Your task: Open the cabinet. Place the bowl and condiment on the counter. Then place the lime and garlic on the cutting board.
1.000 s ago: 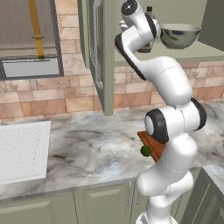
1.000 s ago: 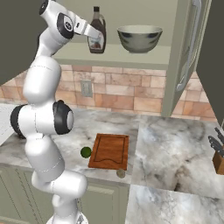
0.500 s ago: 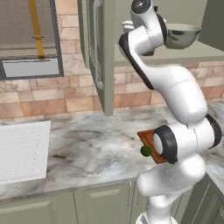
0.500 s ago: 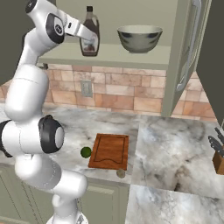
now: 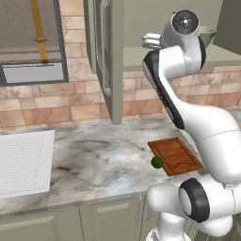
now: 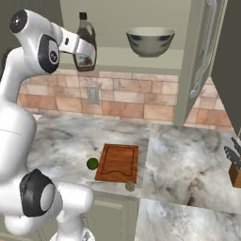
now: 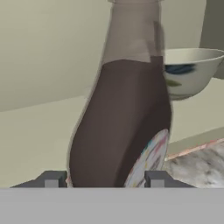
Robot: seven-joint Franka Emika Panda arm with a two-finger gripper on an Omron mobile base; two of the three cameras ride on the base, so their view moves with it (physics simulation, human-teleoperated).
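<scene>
1. The bottle (image 6: 86, 43) is held upright off the shelf of the open cabinet (image 6: 141, 19), in front of the shelf's left end in the right base view; in the hand view the bottle (image 7: 124, 109) shows a dark lower body, a paler neck and a pale label low on its right side.
2. The end effector (image 6: 84, 49) is at the bottle's lower body, with one fingertip (image 7: 52, 178) on each side of its base and the jaws closed against it, gripping the bottle.
3. The bowl (image 6: 150, 40) sits on the shelf, to the right of the bottle and apart from it; in the hand view the bowl (image 7: 190, 70) shows behind the bottle's right edge.
4. A cabinet door (image 6: 203, 52) with a long silver handle stands open at the right of the shelf; in the left base view another open door (image 5: 107, 52) hangs at the left.
5. Below, on the marbled bench (image 6: 183, 160), lies the board (image 6: 118, 162) near the front edge.
6. The lime (image 6: 92, 164) rests on the bench just beside the board's left edge.
7. The garlic (image 6: 130, 187) lies on the bench just off the board's front edge.
8. A knife block (image 6: 234, 164) stands at the bench's far right.
9. In the left base view a white sink (image 5: 23, 162) lies at the bench's left.
</scene>
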